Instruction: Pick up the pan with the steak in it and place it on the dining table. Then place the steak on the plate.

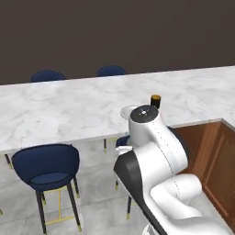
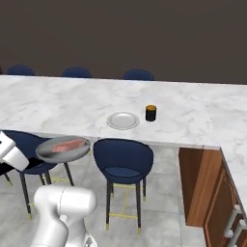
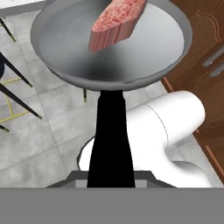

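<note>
While my gripper [image 3: 111,175] is clamped tight on the handle of the pan [image 3: 109,52], the steak [image 3: 116,22] riding ahead of my fingertips, I'm mid-carry; next I must lift it forward onto the dining table [image 2: 58,106] beside the plate [image 2: 123,120].

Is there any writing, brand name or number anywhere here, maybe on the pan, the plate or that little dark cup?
None: no readable text, label or number appears.
The pan, steak, plate, dark cup and dining table are all plain.
</note>
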Robot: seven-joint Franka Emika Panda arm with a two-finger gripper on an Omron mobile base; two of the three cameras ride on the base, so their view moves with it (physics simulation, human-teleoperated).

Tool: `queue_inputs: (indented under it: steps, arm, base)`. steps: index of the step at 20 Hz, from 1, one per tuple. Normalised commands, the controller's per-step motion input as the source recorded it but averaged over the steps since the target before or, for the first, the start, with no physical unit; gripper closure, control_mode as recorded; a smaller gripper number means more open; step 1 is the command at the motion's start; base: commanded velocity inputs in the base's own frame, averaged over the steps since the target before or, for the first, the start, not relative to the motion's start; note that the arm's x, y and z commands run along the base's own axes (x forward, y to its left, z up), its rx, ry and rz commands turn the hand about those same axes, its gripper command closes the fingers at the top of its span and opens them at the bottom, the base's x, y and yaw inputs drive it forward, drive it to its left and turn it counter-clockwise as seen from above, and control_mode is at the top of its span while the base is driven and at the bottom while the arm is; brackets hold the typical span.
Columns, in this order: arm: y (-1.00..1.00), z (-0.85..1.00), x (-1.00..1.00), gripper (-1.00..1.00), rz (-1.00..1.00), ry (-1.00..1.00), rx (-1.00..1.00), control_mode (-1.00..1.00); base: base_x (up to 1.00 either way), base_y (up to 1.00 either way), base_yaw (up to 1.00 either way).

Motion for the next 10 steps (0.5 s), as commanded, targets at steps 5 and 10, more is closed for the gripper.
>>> queue_inputs:
  steps: [5,10]
  arm:
    - [0.00,0.00,0.00,1.00,0.00,0.00,0.00,1.00]
    - [0.00,0.00,0.00,1.00,0.00,0.00,0.00,1.00]
  base:
    - [0.31,-0.39,0.06]
    - [0.01,-0.55,0.03]
